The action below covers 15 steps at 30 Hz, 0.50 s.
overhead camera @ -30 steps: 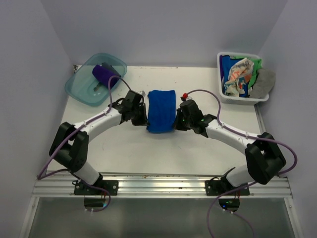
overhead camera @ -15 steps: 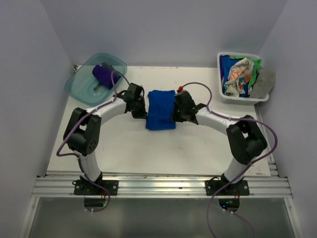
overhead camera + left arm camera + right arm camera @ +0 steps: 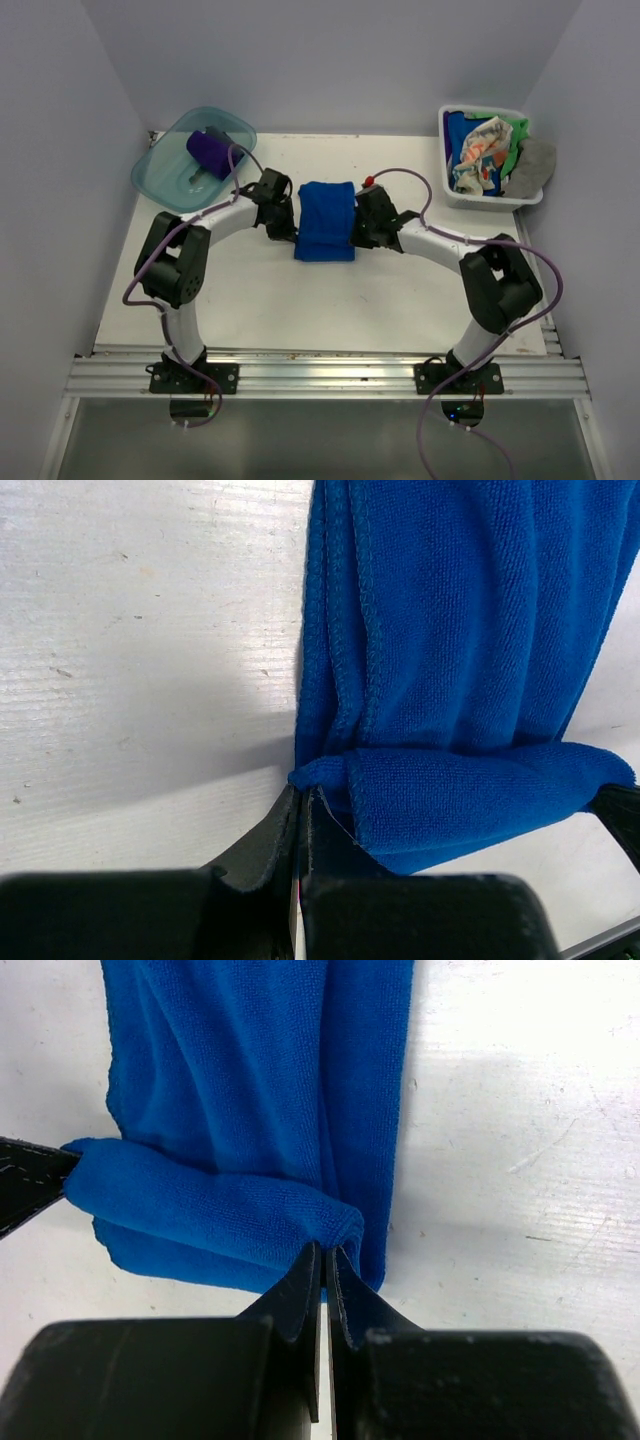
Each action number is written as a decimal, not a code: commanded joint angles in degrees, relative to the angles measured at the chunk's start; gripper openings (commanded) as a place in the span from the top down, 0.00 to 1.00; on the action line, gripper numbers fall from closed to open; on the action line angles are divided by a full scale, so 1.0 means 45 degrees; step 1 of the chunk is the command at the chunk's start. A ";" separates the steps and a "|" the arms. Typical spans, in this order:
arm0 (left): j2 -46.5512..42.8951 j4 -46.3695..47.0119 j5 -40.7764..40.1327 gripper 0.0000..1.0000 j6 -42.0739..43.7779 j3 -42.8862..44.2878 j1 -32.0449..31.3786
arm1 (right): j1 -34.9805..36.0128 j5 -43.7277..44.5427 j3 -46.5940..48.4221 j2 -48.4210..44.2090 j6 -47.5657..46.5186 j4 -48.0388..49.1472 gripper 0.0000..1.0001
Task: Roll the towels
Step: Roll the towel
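jaws pinched shut: left gripper [image 3: 303, 805] and right gripper [image 3: 324, 1260] each nip one end of the blue towel's [image 3: 326, 222] folded-over edge. it lies mid-table on the scuffed white table [image 3: 250, 290], between pale lilac walls [image 3: 330, 60].

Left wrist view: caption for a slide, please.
Left end effector, shut, pinches the folded-over end of the royal blue towel on the white table.

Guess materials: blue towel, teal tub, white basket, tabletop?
blue towel: soft terry or microfibre, matte; fine nap, stitched hem.
teal tub: translucent plastic, slightly glossy; tinted see-through walls.
white basket: likely opaque plastic; smooth moulded rim.
tabletop: white painted or laminated board, unclear; matte, scuffed.
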 commanded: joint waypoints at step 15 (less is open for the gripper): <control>-0.0335 -0.0287 0.0338 1.00 0.0507 0.0731 0.0096 | -0.0071 0.0534 -0.0235 -0.1032 0.0257 -0.0355 1.00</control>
